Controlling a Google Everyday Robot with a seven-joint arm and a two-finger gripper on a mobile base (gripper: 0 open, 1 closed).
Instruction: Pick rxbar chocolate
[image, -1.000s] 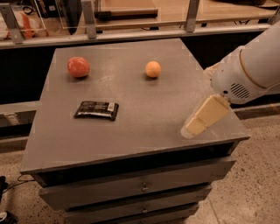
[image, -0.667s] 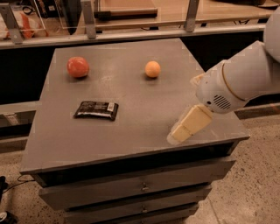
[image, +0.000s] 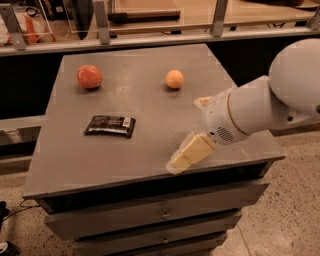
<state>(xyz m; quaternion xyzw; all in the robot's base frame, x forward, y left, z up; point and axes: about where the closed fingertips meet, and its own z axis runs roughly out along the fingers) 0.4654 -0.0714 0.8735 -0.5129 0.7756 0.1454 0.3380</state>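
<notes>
The rxbar chocolate lies flat on the grey table top, left of centre, its black wrapper showing a white patch at the right end. My gripper hangs from the white arm over the table's front right part, its cream-coloured fingertips pointing down and left. It is to the right of the bar and a little nearer the front edge, apart from it and holding nothing that I can see.
A red fruit sits at the table's back left and an orange fruit at the back centre. Drawers run below the table's front edge. A railing and shelf lie behind the table.
My arm and gripper have moved left across the table's front right part, closer to the bar. The bar and both fruits have not moved.
</notes>
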